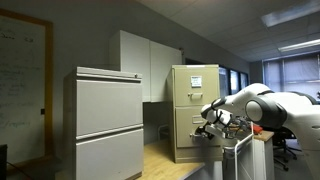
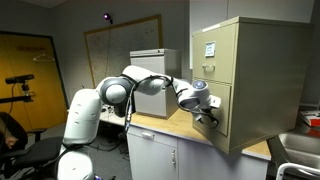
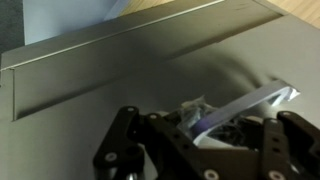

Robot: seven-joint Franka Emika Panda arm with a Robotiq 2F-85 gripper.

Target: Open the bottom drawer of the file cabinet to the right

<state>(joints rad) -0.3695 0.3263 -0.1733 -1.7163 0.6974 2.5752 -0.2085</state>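
The tan file cabinet (image 1: 190, 90) (image 2: 265, 60) stands on a wooden tabletop and has a white paper on its top drawer front. The bottom drawer (image 1: 184, 138) (image 2: 224, 100) has a plain front, which fills the wrist view (image 3: 100, 80). The drawer is shut. Its small silver handle (image 3: 258, 102) runs between my fingers. My gripper (image 1: 210, 127) (image 2: 206, 114) (image 3: 200, 125) is at the drawer front, closed around that handle.
A wider light-grey cabinet (image 1: 108, 120) (image 2: 152, 65) stands beside the file cabinet on the wooden tabletop (image 1: 165, 160) (image 2: 165, 125). White wall cupboards (image 1: 145, 65) hang behind it. A whiteboard (image 2: 120, 45) is on the far wall. My arm reaches in across the table edge.
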